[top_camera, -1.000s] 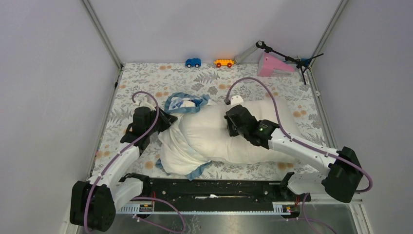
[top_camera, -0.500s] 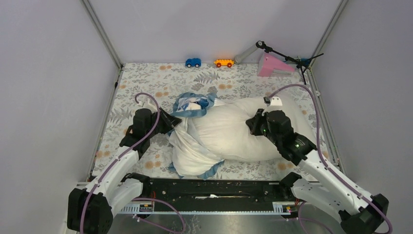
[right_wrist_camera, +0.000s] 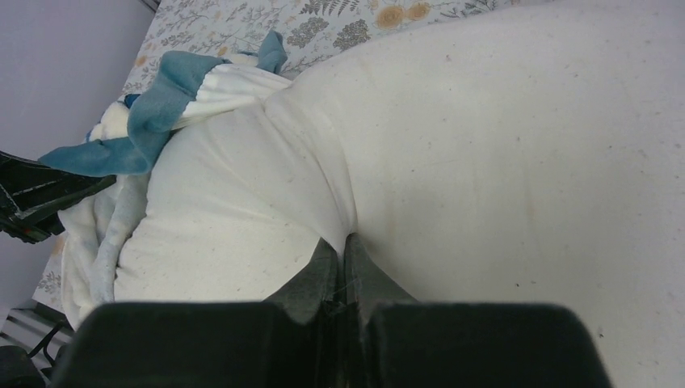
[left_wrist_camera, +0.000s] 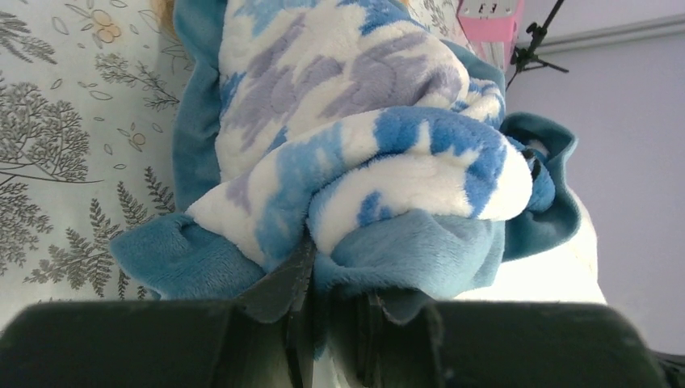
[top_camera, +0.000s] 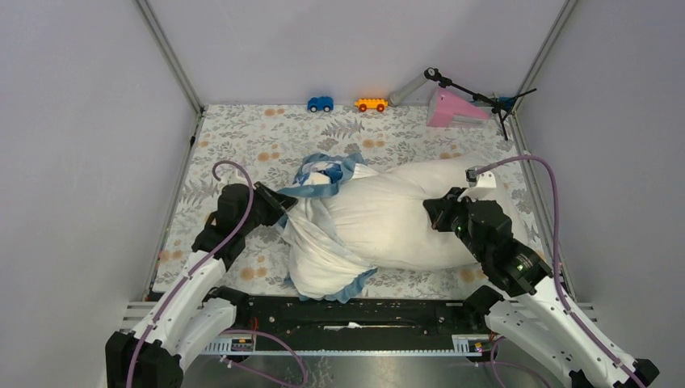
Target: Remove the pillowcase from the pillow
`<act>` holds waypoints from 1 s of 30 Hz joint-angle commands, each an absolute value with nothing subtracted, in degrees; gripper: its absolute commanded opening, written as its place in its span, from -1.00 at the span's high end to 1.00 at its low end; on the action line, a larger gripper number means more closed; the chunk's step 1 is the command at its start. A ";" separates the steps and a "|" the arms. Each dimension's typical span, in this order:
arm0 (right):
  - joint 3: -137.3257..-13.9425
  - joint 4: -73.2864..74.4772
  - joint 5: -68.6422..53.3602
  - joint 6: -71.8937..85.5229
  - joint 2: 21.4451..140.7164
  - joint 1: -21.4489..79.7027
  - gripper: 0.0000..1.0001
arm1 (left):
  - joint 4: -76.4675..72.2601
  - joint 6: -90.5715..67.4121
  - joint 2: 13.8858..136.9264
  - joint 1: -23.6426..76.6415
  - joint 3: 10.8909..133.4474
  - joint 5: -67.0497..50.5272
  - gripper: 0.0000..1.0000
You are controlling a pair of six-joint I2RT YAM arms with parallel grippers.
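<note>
The plump cream-white pillow lies across the middle of the floral cloth. Its left end sits inside the pillowcase, which is bunched up, white side out, with blue edging. My left gripper is shut on the blue-and-white patterned edge of the pillowcase, and the fabric bulges over the left gripper. My right gripper presses on the pillow's right half. In the right wrist view the right gripper is shut on a pinched fold of the pillow. The pillowcase lies beyond it.
A blue toy car and an orange one stand at the back edge. A pink wedge and a black stand sit at the back right. Grey walls enclose the table cloth on three sides.
My right gripper closed on the pillow and moved right, dragging the pillow and the pillowcase along together. The left gripper kept its hold and shifted slightly.
</note>
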State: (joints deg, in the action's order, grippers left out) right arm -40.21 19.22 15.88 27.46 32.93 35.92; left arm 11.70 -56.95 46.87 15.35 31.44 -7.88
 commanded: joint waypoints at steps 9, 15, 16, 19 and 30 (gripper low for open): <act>-42.23 19.00 51.34 25.45 24.46 31.29 1.00 | 38.72 -73.68 46.67 10.46 36.52 39.57 0.68; -41.38 19.02 50.34 26.37 24.67 31.29 1.00 | 37.93 -73.37 48.29 10.46 37.24 37.63 0.66; -41.44 19.03 50.36 26.45 24.69 31.25 1.00 | 37.96 -73.19 48.57 10.46 37.45 37.73 0.65; -41.81 19.07 50.42 25.98 24.74 31.24 1.00 | 38.83 -73.35 48.36 10.42 38.19 39.00 0.59; -49.05 17.44 -2.05 15.53 45.16 31.28 -0.42 | 2.87 -41.55 55.13 15.07 40.19 -11.34 -0.20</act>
State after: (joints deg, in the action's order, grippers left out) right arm -42.54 17.98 11.88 22.22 35.66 31.62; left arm 11.77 -52.51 49.04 12.62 33.85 -5.52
